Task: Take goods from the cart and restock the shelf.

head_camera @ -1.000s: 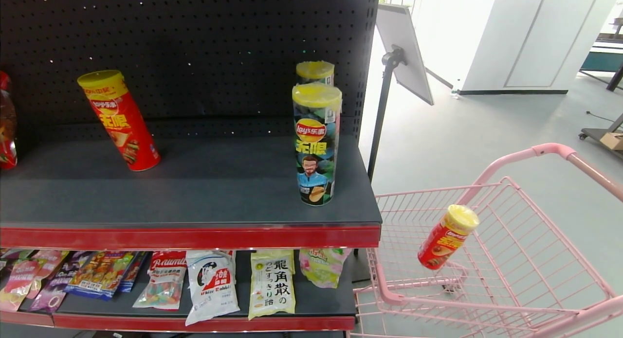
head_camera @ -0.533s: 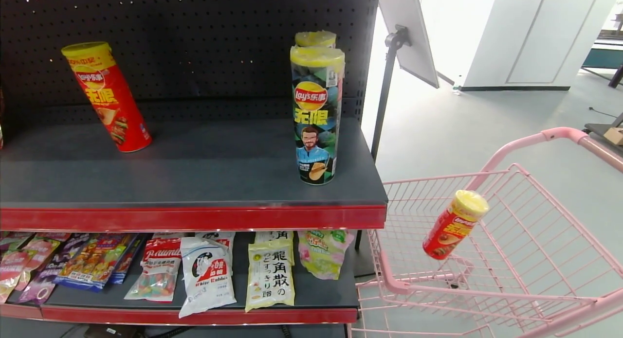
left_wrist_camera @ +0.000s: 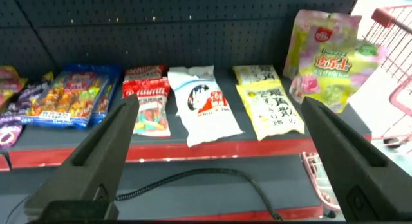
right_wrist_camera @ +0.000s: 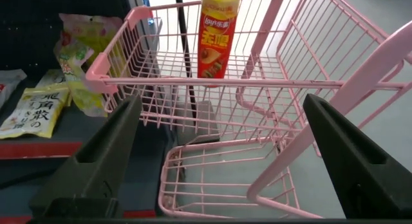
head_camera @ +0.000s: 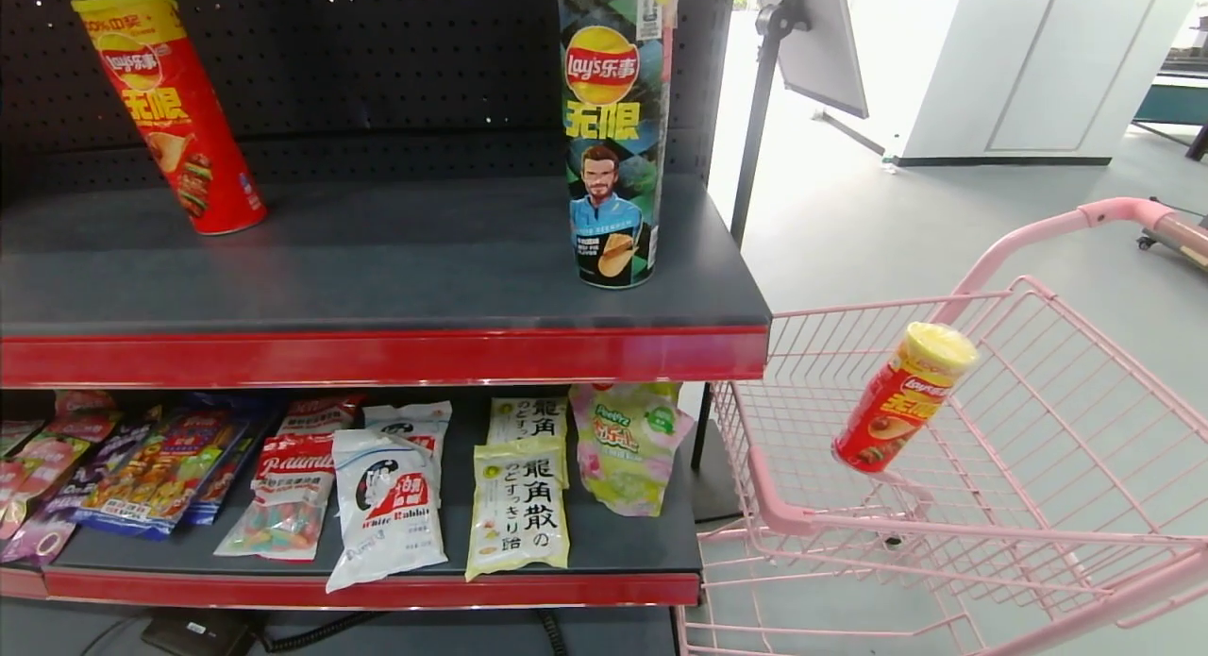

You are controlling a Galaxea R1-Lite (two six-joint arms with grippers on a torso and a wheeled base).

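Can of chips (head_camera: 904,398), red with a yellow lid, leans tilted inside the pink cart (head_camera: 783,516), just beside the shelf's (head_camera: 377,354) right end. Left gripper (left_wrist_camera: 220,103) and right gripper (right_wrist_camera: 222,100) both have fingers spread wide, holding nothing.
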